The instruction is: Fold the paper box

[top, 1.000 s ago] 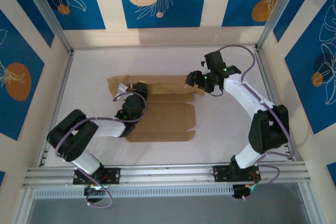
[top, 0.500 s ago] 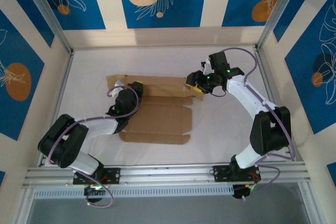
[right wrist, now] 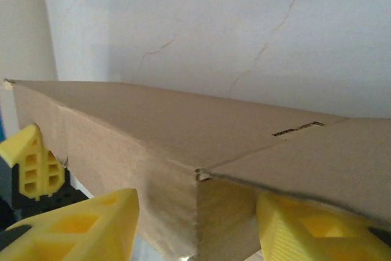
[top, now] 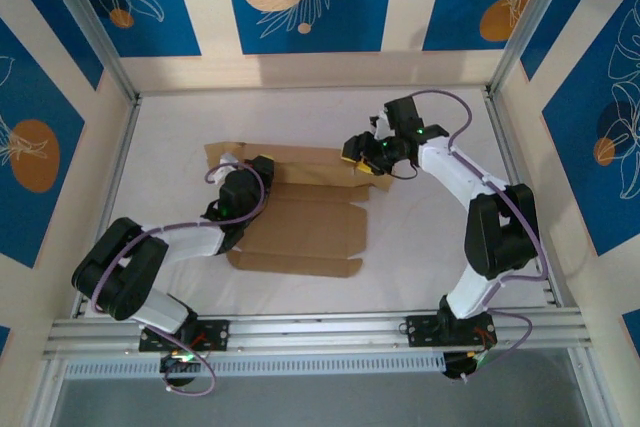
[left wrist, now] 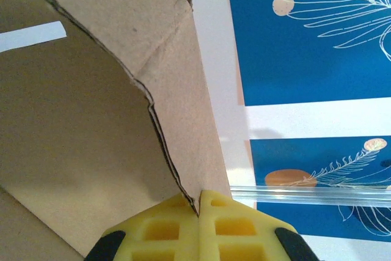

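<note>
White worktop: our right gripper has slid left, straddling the paper box flap; left gripper stays clenched on it, so we can fold.

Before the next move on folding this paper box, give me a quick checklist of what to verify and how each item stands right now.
1. The left tool is shut on an edge of the paper box: ok.
2. The right tool straddles the box's folded corner: ok.
3. The right tool is pressing firmly on the cardboard: cannot tell.
4. The box's near panel lies flat on the table: ok.
5. The two tools are apart, at opposite ends of the far strip: ok.
</note>
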Available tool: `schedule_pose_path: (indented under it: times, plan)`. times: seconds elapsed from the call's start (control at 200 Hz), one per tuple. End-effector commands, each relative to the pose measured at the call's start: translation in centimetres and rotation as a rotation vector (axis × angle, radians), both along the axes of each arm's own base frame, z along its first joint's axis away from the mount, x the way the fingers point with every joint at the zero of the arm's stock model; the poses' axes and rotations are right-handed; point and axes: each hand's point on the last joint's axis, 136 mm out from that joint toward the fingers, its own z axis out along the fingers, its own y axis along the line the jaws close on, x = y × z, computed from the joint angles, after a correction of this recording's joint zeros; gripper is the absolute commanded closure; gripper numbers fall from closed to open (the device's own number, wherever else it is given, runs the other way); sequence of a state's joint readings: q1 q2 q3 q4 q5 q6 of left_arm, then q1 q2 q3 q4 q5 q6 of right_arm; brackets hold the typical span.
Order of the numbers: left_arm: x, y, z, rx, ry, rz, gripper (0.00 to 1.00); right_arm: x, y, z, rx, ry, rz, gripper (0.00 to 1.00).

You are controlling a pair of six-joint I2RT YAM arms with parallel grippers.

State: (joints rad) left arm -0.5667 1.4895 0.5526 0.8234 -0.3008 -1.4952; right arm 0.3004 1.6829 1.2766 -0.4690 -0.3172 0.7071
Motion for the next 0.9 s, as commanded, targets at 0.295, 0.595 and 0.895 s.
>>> schedule_pose_path:
  times: [0.295, 0.595, 0.895]
  plan:
    - [-0.4, -0.3, -1.5, 0.031, 0.057, -0.038, 1.00, 0.7, 1.6, 2.7, 0.394, -0.035, -0.003, 0.59]
    - [-0.4, -0.4, -1.2, 0.042, 0.048, -0.046, 1.00, -0.1, 1.9, 3.2, 0.397, -0.041, 0.056, 0.69]
    - [-0.7, 0.0, -1.0, 0.033, 0.054, -0.033, 1.00, 0.1, 2.2, 2.8, 0.452, -0.016, 0.042, 0.79]
